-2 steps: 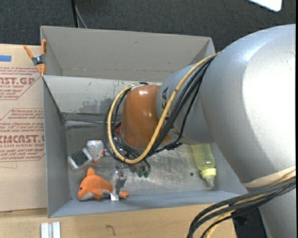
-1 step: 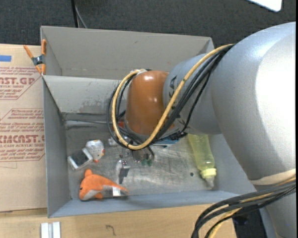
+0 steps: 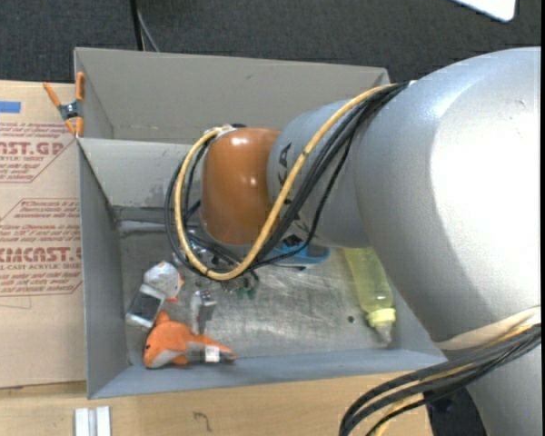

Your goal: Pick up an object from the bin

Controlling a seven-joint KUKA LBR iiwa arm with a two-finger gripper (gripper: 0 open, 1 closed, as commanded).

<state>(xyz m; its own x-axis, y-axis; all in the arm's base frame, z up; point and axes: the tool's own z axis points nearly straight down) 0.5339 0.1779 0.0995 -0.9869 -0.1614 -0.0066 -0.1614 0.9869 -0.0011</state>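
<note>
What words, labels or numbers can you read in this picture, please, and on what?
"CAST.GP", red print on the cardboard sheet left of the bin.
"CMCAST", same sheet, lower down.
"CAST ACRYLIC SHEET", small line beneath; other small print unreadable.
Dark marking on the arm's wrist: too blurred.
Things in the bin: nothing readable.

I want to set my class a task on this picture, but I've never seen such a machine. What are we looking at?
A camera looks down, slightly sideways, on a grey metal bin. The big grey shape from the right is a robot arm; the orange cover and cables belong to its wrist. Its hand hangs low at the bin's front left, just above an orange and white thing. Beside that lies a silver and black thing; a pale yellow bottle-like thing lies on the right. Whether the hand holds anything I cannot tell.
</note>
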